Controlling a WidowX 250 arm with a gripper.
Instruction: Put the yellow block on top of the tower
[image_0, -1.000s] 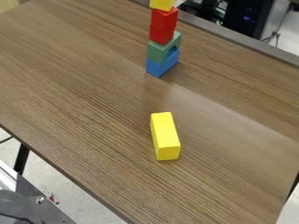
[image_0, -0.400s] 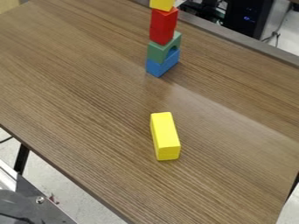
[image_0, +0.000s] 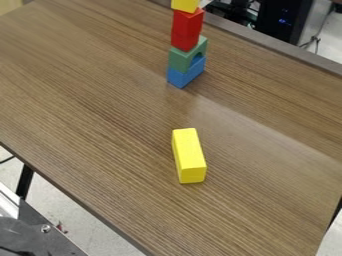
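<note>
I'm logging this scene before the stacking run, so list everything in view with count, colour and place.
wood-grain tabletop: one, brown, across the view
yellow rectangular block: one, yellow, lying on the tabletop near the middle
blue block: one, blue, bottom of the stack, upper middle
green arch block: one, green, on the blue block
red block: at least one, red, above the green arch block; exact count unclear
top yellow block: one, yellow, above the red, cut by the top edge
black equipment case: one, black with blue lights, upper right
floor: one, pale, speckled, lower left
table leg: one, black, lower left
rounded part: one, dark grey, bottom-left corner, identity unclear
</note>
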